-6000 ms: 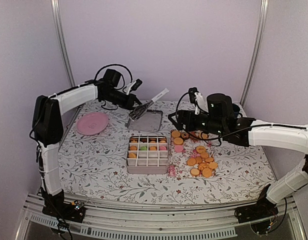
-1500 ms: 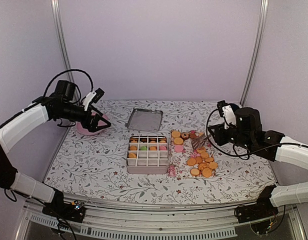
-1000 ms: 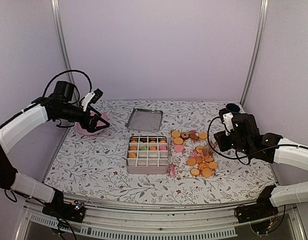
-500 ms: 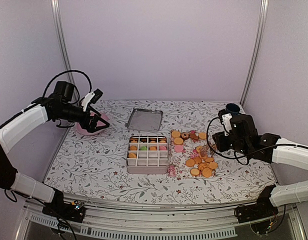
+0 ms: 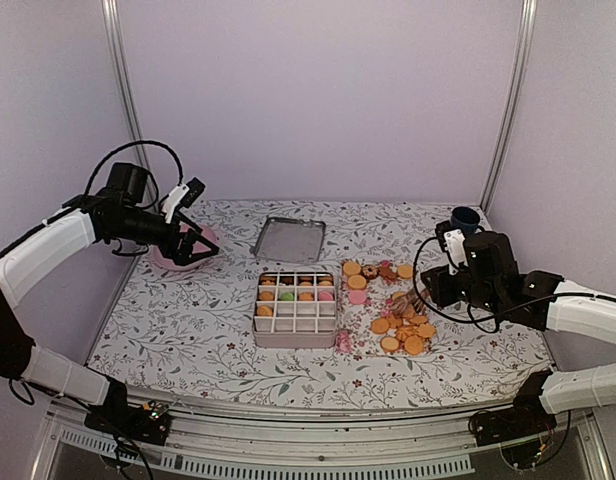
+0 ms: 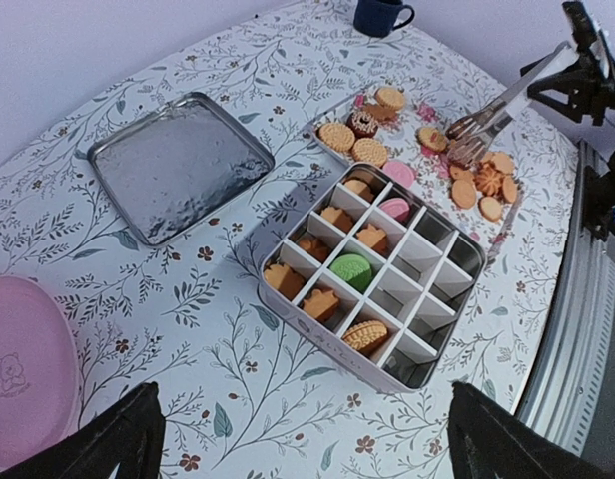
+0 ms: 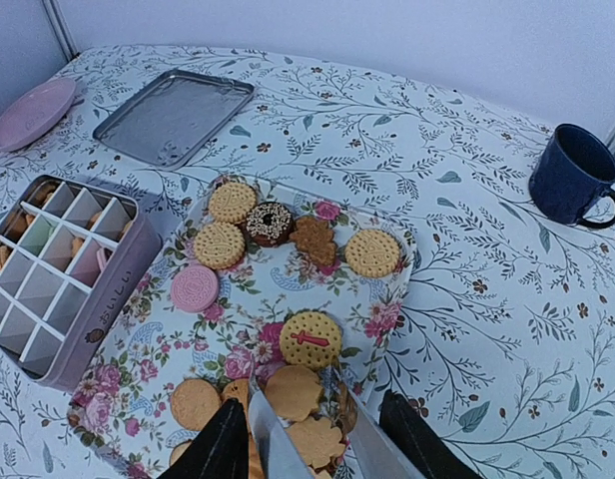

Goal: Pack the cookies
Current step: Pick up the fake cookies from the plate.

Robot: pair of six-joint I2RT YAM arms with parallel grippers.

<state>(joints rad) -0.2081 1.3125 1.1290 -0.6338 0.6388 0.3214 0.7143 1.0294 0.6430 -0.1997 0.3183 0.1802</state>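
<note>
**A:** Where are the cookies (image 7: 310, 339) at this moment?

**B:** In two places. A square metal tin (image 5: 294, 336) sits mid-table, divided into sixteen compartments. About nine of them hold a biscuit. The two rear rows look full, mostly golden-orange with one green and one pink. One more biscuit sits at the left end of the third row. The other front compartments show bare metal.

**A:** And the others?

**B:** They lie loose on a floral tray (image 7: 138, 369) just beside the tin, on its right. There are more than a dozen: golden rounds, a pink one, a chocolate-topped one and a brown shaped one.

**A:** What are the arms doing?

**B:** The right gripper (image 7: 317, 444) pinches a pair of metal tongs (image 7: 268, 439). The tongs' tips hang slightly parted over the cluster at the tray's near end. Nothing looks caught between them, and I cannot tell whether they touch a biscuit. The left gripper (image 6: 312, 439) hangs with its fingers spread wide and empty. It is over the table's left side by a pink plate (image 6: 18, 379), well apart from the tin.

**A:** So how far along is the packing?

**B:** A little past halfway, I'd judge. Seven or so compartments are left to fill. The flat tin lid (image 5: 289, 238) lies behind the tin, not yet on. A dark blue mug (image 7: 567, 175) stands at the far right and looks to have no part in this.
</note>
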